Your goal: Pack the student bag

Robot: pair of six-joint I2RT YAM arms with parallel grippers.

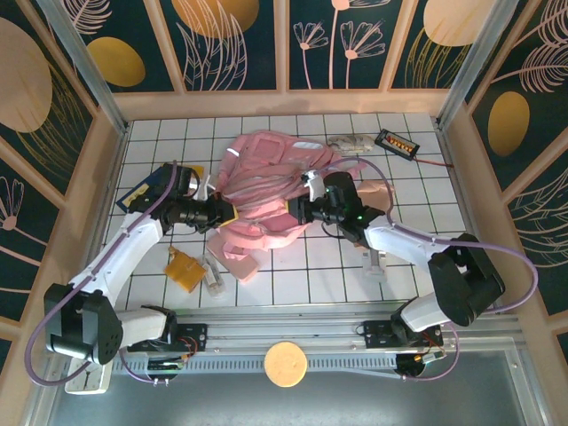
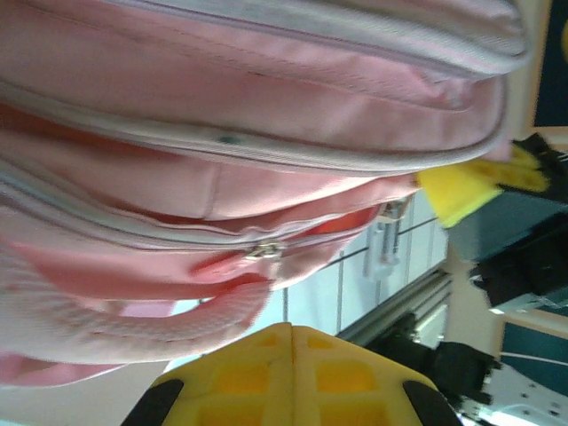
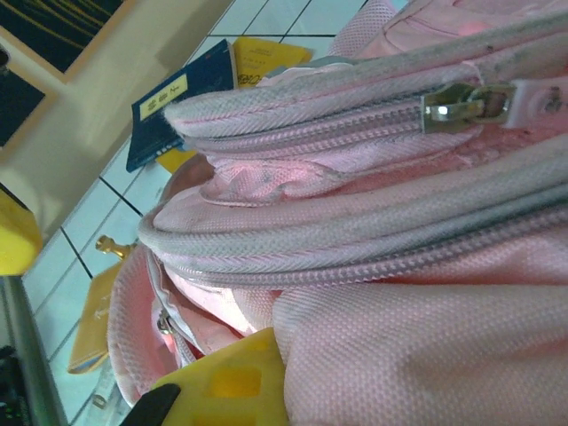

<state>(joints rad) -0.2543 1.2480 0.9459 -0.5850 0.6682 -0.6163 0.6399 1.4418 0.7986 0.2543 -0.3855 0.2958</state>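
Student bag lies between left claw and right claw

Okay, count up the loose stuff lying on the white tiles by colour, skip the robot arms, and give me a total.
Pink: 2, backpack and flat case
Beige: 2, pouch and item under the right arm
Black: 1, gadget
Blue: 1, book
Yellow: 1, booklet under the book
Orange: 1, packet
Clear: 2, small items and
Total: 10
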